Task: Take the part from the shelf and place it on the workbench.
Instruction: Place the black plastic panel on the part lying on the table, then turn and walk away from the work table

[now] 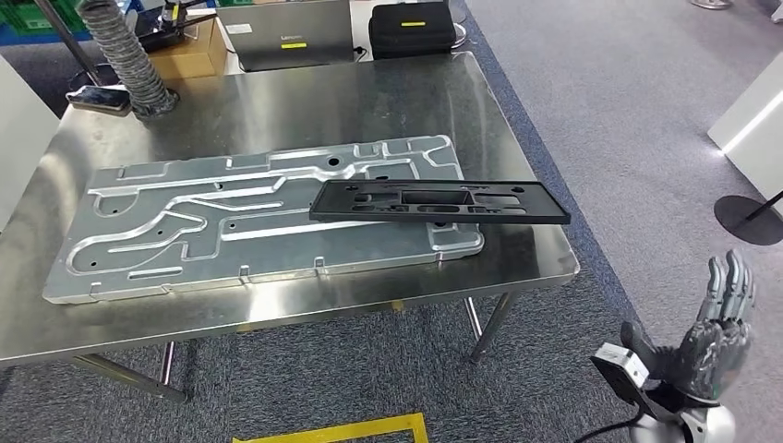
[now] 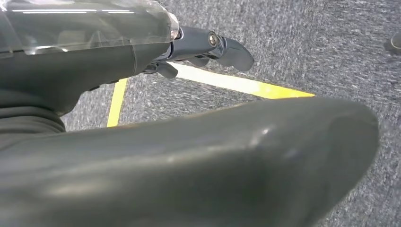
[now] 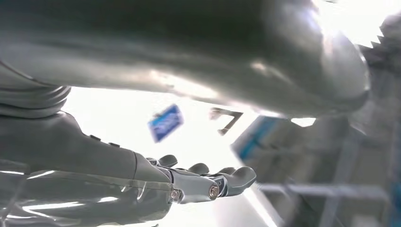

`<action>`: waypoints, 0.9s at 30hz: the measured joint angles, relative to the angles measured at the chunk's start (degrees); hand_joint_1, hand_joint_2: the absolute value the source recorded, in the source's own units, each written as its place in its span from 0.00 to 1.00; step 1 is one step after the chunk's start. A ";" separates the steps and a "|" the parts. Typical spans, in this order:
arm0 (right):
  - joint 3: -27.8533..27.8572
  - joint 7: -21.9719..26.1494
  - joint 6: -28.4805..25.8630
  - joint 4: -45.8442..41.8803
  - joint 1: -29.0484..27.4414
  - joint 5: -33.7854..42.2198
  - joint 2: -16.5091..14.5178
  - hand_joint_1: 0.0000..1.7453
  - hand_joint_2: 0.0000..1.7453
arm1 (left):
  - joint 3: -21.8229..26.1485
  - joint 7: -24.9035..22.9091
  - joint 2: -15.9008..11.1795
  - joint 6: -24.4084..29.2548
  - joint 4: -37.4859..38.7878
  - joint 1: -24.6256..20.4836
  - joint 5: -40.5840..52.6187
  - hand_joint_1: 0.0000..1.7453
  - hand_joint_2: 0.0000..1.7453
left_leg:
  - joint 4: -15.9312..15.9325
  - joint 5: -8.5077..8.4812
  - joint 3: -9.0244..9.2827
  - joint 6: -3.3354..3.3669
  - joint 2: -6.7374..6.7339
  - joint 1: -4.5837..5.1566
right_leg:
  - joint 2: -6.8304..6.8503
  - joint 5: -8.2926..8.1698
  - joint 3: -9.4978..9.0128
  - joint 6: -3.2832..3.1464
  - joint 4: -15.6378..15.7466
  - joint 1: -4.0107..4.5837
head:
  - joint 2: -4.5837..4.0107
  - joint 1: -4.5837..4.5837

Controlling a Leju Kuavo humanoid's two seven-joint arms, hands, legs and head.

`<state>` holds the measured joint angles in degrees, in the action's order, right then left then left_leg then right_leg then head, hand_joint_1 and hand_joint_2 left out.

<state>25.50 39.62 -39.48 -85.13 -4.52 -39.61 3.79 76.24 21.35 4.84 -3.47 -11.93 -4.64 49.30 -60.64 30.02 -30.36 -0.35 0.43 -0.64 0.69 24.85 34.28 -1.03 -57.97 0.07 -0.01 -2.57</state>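
The long black plastic frame with rectangular cut-outs lies flat on the stainless-steel worktop, resting across the right part of a large machined aluminium plate with milled channels, one end overhanging the plate's edge. It looks light and fairly stiff, though thin enough to flex; the long rails or a cut-out edge seem the best places to hold it.

The right hand is raised beside the worktop's corner, fingers apart, holding nothing. The left hand is over grey carpet with yellow tape, fingers loosely extended and empty.

A ribbed grey hose, cardboard box, laptop and black case stand at the far end, well apart from the frame.
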 joint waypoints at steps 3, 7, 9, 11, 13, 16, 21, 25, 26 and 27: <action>6.10 0.13 -0.14 8.49 -0.25 -3.16 -1.11 0.00 0.00 | 0.12 0.03 -0.01 -0.10 0.01 -0.07 0.01 0.00 0.00 | 3.25 -1.20 1.46 0.71 0.00 0.40 | -0.11 -0.63 0.15 1.03 -0.02 0.07 | 0.01 0.01; 12.85 0.16 -0.27 18.59 -0.08 -5.97 -1.60 0.00 0.00 | 0.20 0.02 0.10 -0.17 0.01 0.01 0.04 0.00 0.00 | 4.20 -3.43 0.24 2.12 -0.33 -0.01 | -0.53 2.98 1.84 2.51 -3.41 -0.32 | 0.00 0.02; 15.90 0.13 -0.27 24.33 0.65 -8.76 -1.65 0.00 0.00 | 0.20 0.04 0.10 -0.21 -0.01 0.00 0.15 0.00 0.00 | 4.19 -4.46 -1.07 2.37 -0.53 0.02 | -0.62 8.40 4.10 3.15 -10.68 -0.65 | 0.01 0.01; 19.22 -0.15 -0.31 31.62 1.35 -12.32 -1.63 0.00 0.00 | 0.20 0.04 0.10 -0.26 0.01 0.02 0.39 0.00 0.00 | 3.96 -5.29 -2.44 2.29 -0.62 0.04 | -0.61 10.26 4.64 3.59 -15.69 -0.95 | 0.00 0.01; 22.12 -0.38 -0.36 38.19 1.79 -14.82 -1.52 0.00 0.00 | 0.20 0.02 0.12 -0.30 0.02 0.08 0.62 0.00 0.00 | 3.53 -6.00 -3.77 2.01 -0.61 0.01 | -0.60 7.82 1.19 3.73 -12.61 -1.24 | 0.00 0.01; 25.11 -1.08 -0.39 44.91 2.78 -16.77 -1.27 0.00 0.00 | 0.19 -0.01 0.16 -0.34 0.01 0.01 0.93 0.00 0.00 | 2.77 -6.92 -5.06 1.10 -0.69 0.10 | -0.71 5.76 -6.77 3.21 -0.86 -1.24 | -0.01 0.00; 27.98 -14.52 1.91 57.44 4.47 -24.89 -1.06 0.00 0.00 | -0.22 -0.69 0.19 -0.85 0.02 -0.13 3.02 0.00 0.00 | 2.01 -6.91 -5.80 -0.74 -0.65 -0.13 | -0.77 4.55 -6.72 0.74 1.85 -0.80 | -0.01 -0.03; 28.41 -28.41 9.57 64.31 4.81 -28.96 -2.31 0.00 0.00 | -1.74 -1.89 0.74 -1.05 0.02 -0.16 5.77 0.00 0.00 | -9.85 3.97 -8.47 -1.38 -0.59 -0.19 | -0.49 1.80 -3.31 -0.38 1.83 -0.42 | -0.01 -0.05; 28.69 -30.95 12.30 65.58 4.85 -28.92 -2.57 0.00 0.00 | -2.23 -2.08 0.97 -1.05 0.02 -0.25 6.30 0.00 0.00 | -12.54 4.65 -8.41 -1.37 -0.59 -0.16 | -0.43 1.15 -2.37 -0.44 1.71 -0.25 | 0.00 -0.05; 29.07 -33.35 15.33 66.72 4.93 -28.60 -2.86 0.00 0.00 | -2.69 -2.21 1.23 -1.05 0.02 -0.32 6.77 0.00 0.00 | -13.59 3.84 -7.56 -1.23 -0.59 -0.11 | -0.39 0.53 -1.41 -0.47 1.52 -0.09 | 0.00 -0.05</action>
<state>54.57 6.26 -24.16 -18.41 0.41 -68.22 0.92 73.55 19.14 6.07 -4.52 -11.91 -4.96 56.06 -74.23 33.86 -37.91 -1.59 -0.16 -0.75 0.30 25.38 32.87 -1.50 -56.45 -0.01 0.00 -2.62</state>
